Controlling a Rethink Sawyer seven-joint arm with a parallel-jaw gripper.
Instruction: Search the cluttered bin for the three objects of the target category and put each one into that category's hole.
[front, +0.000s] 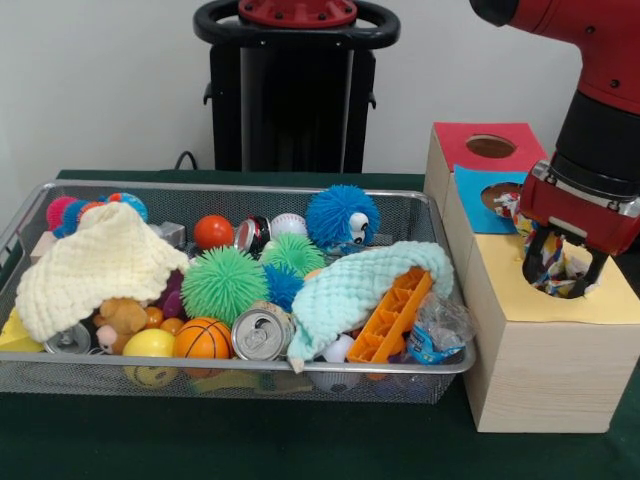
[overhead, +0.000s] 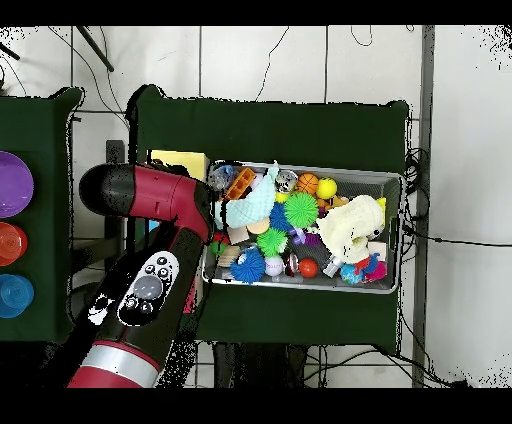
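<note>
The black two-finger gripper hangs over the round hole in the yellow top of the pale wooden box, its fingers closed around a multicoloured knotted rope toy which sits partly inside the hole. The wire mesh bin stands just beside the box, and a mint knitted cloth and an orange plastic ladder piece lie at the bin's edge nearest the box.

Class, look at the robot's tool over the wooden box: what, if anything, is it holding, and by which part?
The tool grips a multicoloured rope toy near its upper end, over the hole in the yellow-topped box; the lower end hangs into the hole.
</note>
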